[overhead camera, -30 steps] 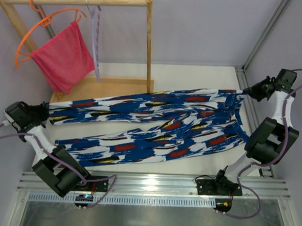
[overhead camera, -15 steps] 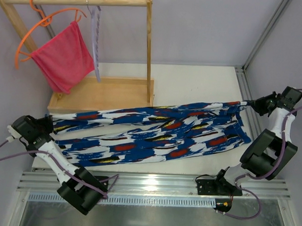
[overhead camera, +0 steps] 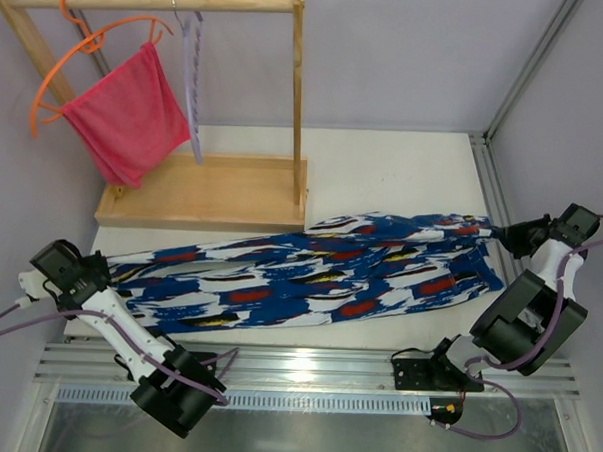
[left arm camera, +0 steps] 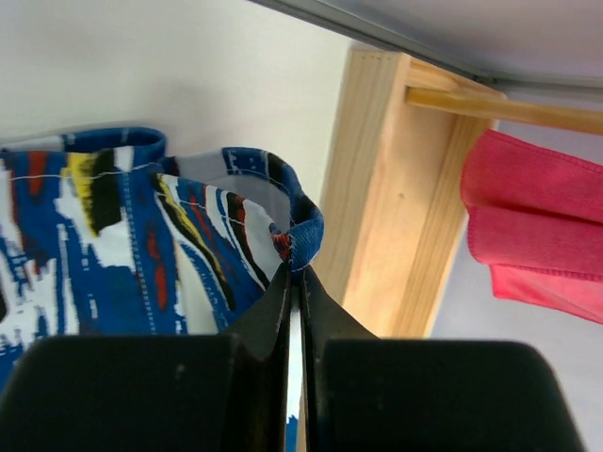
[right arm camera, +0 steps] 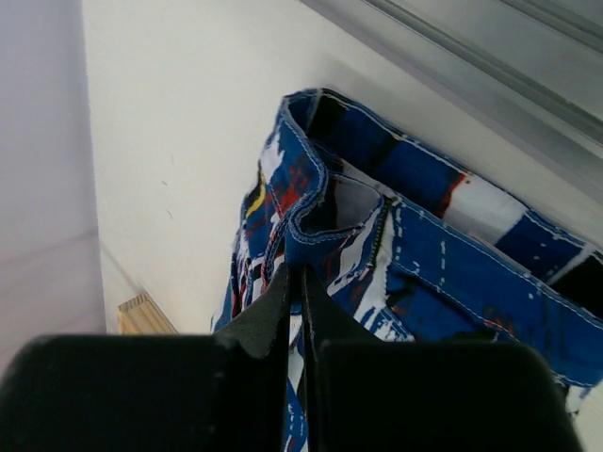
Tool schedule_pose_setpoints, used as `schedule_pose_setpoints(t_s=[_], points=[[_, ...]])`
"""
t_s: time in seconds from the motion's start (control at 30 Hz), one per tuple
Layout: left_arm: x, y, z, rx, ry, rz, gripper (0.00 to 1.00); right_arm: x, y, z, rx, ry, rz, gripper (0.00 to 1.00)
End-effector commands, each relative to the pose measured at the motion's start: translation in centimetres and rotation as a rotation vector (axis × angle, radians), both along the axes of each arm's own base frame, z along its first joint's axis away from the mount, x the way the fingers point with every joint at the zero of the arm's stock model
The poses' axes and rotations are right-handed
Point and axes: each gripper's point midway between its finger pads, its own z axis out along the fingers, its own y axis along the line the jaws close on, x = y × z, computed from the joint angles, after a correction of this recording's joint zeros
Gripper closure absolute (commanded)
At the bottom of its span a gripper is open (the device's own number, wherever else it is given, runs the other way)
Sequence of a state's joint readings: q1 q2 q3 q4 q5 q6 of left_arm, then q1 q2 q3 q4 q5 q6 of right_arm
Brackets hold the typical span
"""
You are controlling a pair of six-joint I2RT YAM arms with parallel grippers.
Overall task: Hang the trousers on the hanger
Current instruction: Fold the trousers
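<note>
The printed trousers (overhead camera: 309, 276) lie stretched across the table, folded leg over leg. My left gripper (overhead camera: 101, 269) is shut on a leg hem (left arm camera: 300, 247) at the left end. My right gripper (overhead camera: 501, 233) is shut on the waistband (right arm camera: 306, 221) at the right end. The pale lavender hanger (overhead camera: 193, 81) hangs on the wooden rail (overhead camera: 161, 0) at the back, far from both grippers.
A wooden rack with a flat base (overhead camera: 203, 192) and an upright post (overhead camera: 298, 96) stands behind the trousers. An orange hanger (overhead camera: 58, 70) with a pink-red cloth (overhead camera: 126, 113) hangs at the left. Metal frame rails run along the right (overhead camera: 488, 184) and near (overhead camera: 305, 371) edges.
Both grippers have moved toward the near edge, drawing the upper leg and waistband over the lower leg, so the trousers now lie folded along their length.
</note>
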State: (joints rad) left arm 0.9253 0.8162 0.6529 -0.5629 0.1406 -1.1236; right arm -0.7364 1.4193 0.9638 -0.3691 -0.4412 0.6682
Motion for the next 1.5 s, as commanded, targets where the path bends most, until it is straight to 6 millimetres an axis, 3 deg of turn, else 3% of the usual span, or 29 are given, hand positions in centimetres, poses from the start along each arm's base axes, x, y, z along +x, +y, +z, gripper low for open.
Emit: schedule_pose_setpoints(t_s=[0.0,0.27,0.47,0.53,0.6,0.63,0.67,0.7,0.77,0.87,0.9,0.93,1.0,1.03,1.07,1.1,1.17,1.2,1.27,1.33,1.47], points=[[-2.9,1.5,0.7,0.091,0.107,0.102,1.00,-1.2,-1.5,0.1,-0.074,0.026,-0.051,0.96],[-3.9,2.0,1.6,0.119,0.159,0.134,1.00,-5.5,-5.8,0.3,-0.124,0.127,-0.223,0.96],[-6.2,2.6,2.2,0.133,0.283,0.196,1.00,-7.3,-6.2,-0.9,-0.118,0.170,-0.286,0.95],[-6.6,2.7,3.5,0.169,0.288,0.217,1.00,-7.4,-5.9,-1.2,-0.110,0.177,-0.282,0.87],[-7.3,2.8,4.4,0.186,0.307,0.251,0.81,-7.4,-5.8,-0.7,-0.108,0.175,-0.278,0.79],[-7.6,2.8,4.5,0.182,0.319,0.263,0.70,-7.5,-5.9,-0.5,-0.109,0.179,-0.280,0.64],[-8.4,2.9,4.7,0.188,0.354,0.290,0.48,-7.8,-6.1,0.1,-0.120,0.193,-0.295,0.59],[-8.7,3.0,5.1,0.194,0.366,0.301,0.39,-8.0,-6.3,0.5,-0.130,0.204,-0.304,0.55],[-8.7,3.3,6.4,0.223,0.369,0.318,0.26,-8.8,-6.3,1.1,-0.139,0.239,-0.320,0.49],[-7.6,3.6,6.8,0.231,0.351,0.278,0.25,-7.8,-6.6,3.7,-0.184,0.164,-0.303,0.48],[-5.3,3.5,7.4,0.258,0.282,0.171,0.25,-6.0,-4.6,4.6,-0.151,0.058,-0.193,0.48],[-4.3,3.4,7.1,0.259,0.251,0.127,0.26,-4.2,-2.9,5.0,-0.157,0.008,-0.107,0.48],[-2.6,2.3,4.2,0.183,0.214,0.046,0.28,-1.6,0.2,5.4,-0.168,-0.004,0.025,0.46],[-0.7,1.4,3.9,0.154,0.134,-0.032,0.31,-0.4,1.4,4.4,-0.178,0.039,0.085,0.46],[0.0,0.6,3.0,0.122,0.112,-0.076,0.34,0.9,5.9,3.6,-0.190,0.088,0.235,0.46],[0.0,-0.3,0.7,0.071,0.123,-0.101,0.39,1.7,7.2,3.8,-0.211,0.102,0.280,0.46],[0.1,-1.2,-0.7,0.047,0.122,-0.133,0.40,2.0,9.7,2.4,-0.219,0.155,0.331,0.46],[0.0,-1.8,-1.4,0.047,0.127,-0.155,0.40,1.6,12.0,1.1,-0.201,0.177,0.368,0.46],[-0.8,-2.2,-2.1,0.058,0.181,-0.173,0.40,0.7,12.8,0.2,-0.219,0.207,0.351,0.48],[-0.5,-3.5,-3.3,0.030,0.196,-0.224,0.38,-0.2,15.4,-1.3,-0.213,0.235,0.402,0.48],[-1.6,-5.7,-7.4,-0.109,0.273,-0.237,0.41,-1.8,17.5,-3.9,-0.208,0.294,0.456,0.51]])
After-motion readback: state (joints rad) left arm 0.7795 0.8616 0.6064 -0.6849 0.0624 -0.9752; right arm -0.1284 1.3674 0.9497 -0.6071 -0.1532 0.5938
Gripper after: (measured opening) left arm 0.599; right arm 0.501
